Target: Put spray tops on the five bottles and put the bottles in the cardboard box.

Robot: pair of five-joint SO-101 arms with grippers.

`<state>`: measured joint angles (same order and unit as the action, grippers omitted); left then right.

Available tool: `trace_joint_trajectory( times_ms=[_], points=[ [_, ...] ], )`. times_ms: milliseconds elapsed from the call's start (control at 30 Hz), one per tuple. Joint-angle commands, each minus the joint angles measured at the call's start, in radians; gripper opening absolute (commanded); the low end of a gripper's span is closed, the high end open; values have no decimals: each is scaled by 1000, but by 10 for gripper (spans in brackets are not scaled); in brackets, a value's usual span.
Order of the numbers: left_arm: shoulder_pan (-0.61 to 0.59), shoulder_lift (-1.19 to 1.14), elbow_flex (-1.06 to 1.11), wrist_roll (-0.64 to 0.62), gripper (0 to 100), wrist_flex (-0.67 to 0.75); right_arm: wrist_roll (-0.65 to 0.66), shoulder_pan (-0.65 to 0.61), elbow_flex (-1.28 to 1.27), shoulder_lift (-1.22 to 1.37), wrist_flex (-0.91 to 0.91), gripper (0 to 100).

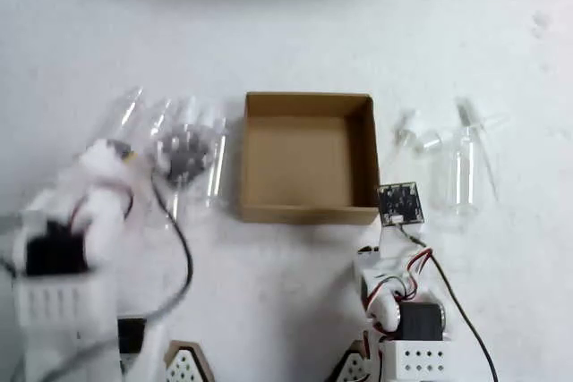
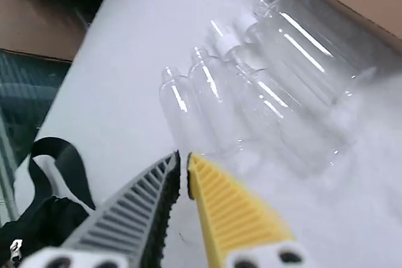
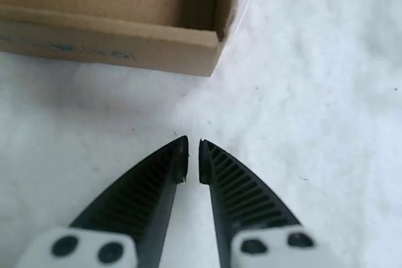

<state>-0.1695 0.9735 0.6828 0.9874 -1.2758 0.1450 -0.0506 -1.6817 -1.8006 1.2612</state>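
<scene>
the cardboard box (image 1: 309,214) stands open in the middle of the white bench (image 1: 286,33). on one side of it a group of clear bottles (image 1: 166,131) lies flat, side by side and partly touching each other, near the box wall. the left pincer (image 2: 183,162), with one grey and one yellow finger, is over the bench just beside these bottles; its tips are slightly apart and hold nothing. on the other side of the box lies a single clear bottle (image 1: 462,176), with loose spray tops (image 1: 410,134) near it. the right pincer (image 3: 193,155) is low over the bare bench, near a front corner of the box, its black tips almost together and holding nothing.
</scene>
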Motion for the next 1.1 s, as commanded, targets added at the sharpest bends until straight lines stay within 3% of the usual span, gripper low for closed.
trace_joint_trajectory(
  times_ms=[0,333,533,667,867,1067],
  points=[
    [61,-352,-373,-29,24,-126,9,-4,-9,-1,5,15],
    [48,-806,-799,-152,22,-55,9,-1,-9,-1,5,15],
    [4,-1190,-1089,-315,24,-49,9,-5,-9,-1,5,15],
    [-33,-1437,-1372,-400,24,-123,9,-5,-9,-1,5,15],
    [-48,-1732,-1780,-405,33,-278,9,-5,-9,-1,5,15],
    [-67,-2002,-2087,-476,173,-299,9,-5,-9,-1,5,15]
  ],
)
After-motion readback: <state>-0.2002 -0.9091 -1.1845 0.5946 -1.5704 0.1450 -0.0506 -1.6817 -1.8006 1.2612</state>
